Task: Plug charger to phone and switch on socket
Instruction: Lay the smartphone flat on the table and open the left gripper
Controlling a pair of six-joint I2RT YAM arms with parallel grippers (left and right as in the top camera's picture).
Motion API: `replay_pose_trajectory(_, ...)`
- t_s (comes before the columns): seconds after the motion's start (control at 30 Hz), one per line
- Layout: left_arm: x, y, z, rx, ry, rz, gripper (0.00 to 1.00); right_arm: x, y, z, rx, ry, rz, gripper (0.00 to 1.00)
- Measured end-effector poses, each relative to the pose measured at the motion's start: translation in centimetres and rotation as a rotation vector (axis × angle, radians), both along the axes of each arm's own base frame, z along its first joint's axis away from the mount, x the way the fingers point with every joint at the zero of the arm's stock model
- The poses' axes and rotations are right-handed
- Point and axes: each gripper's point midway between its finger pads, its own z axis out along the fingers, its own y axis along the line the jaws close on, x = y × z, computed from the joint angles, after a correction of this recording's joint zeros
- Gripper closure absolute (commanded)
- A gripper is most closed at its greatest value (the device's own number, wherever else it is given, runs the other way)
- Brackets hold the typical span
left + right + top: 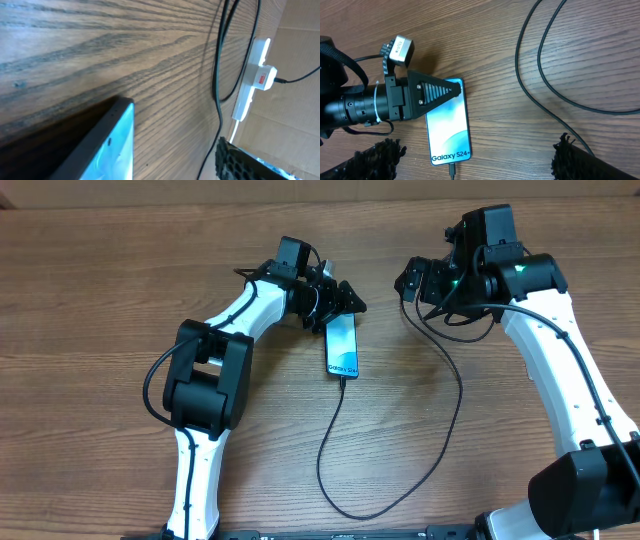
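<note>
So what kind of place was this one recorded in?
Most likely a robot lab bench, not a home. A left arm and right arm stand at a wood-grain table. A phone and charger cable are laid out, and what looks like cardboard panelling runs beyond the table's edge.

Brown wood-grain table [90, 270], beige cardboard [300, 45] at its edge

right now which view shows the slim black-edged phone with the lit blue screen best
Right wrist view: the slim black-edged phone shows nearly whole, screen text readable. Overhead shows it small; left wrist, only a blurred corner.
</note>
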Motion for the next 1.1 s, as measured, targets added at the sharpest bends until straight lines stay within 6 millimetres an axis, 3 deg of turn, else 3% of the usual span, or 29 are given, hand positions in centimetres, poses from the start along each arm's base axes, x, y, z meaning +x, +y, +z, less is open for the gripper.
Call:
replay_pose_trajectory(0.07,0.0,-0.1,0.2,-0.005,0.000,-0.003,0.15,0.0,0.0,0.0,0.000,0.000,0.000,0.00)
replay_pose_trajectory(0.13,-0.1,-0.1,0.3,-0.010,-0.001,-0.006,0.00,0.0,0.0,0.0,0.000,0.001,0.000,0.00)
replay_pose_trajectory(0.67,0.1,0.0,0.8,-0.007,0.024,0.026,0.00,0.0,0.0,0.0,-0.002,0.001,0.003,0.00)
replay_pose_trajectory(1.1,-0.2,1.6,0.4,0.117,0.086,0.080,0.00,-0.1,0.0,0.0,-0.002,0.001,0.004,0.00)
